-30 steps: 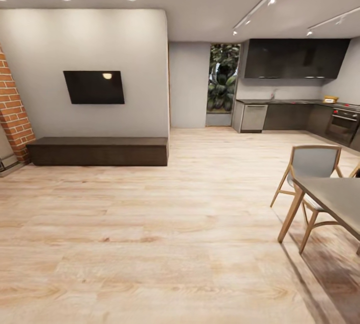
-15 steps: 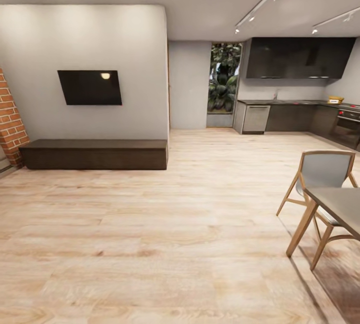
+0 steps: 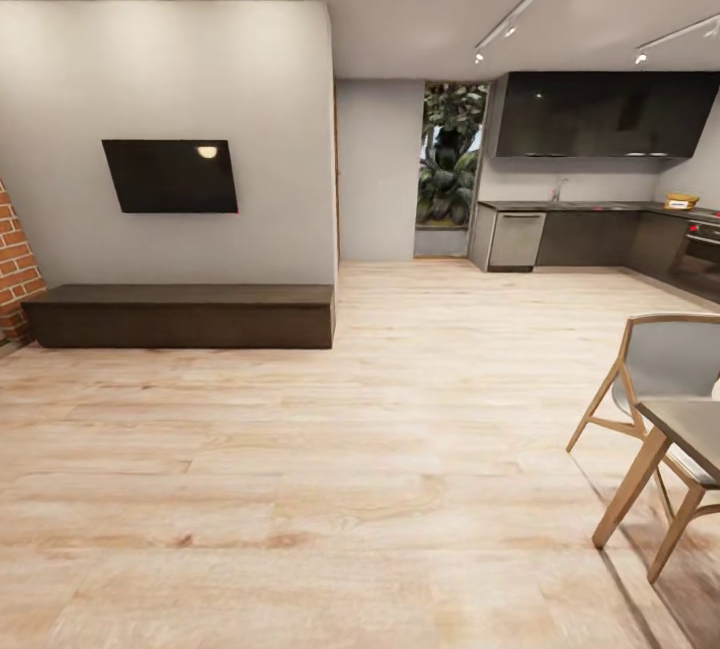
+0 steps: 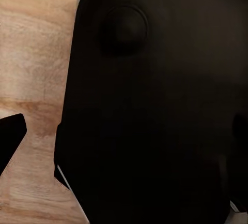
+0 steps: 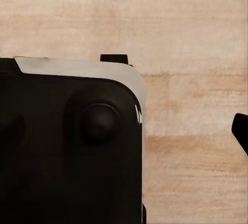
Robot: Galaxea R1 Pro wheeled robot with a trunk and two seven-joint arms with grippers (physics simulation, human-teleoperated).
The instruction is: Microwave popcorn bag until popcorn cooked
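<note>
Step in hand: transit across the wooden floor (image 3: 330,449) toward the kitchen (image 3: 600,179), far right beyond the dining table (image 3: 690,424) and chair (image 3: 665,359). Popcorn bag and microwave not discernible at this range; countertop (image 3: 580,206) distant. Whether either gripper is apart or together cannot be told; next move calls for turning right and closing on the countertop
</note>
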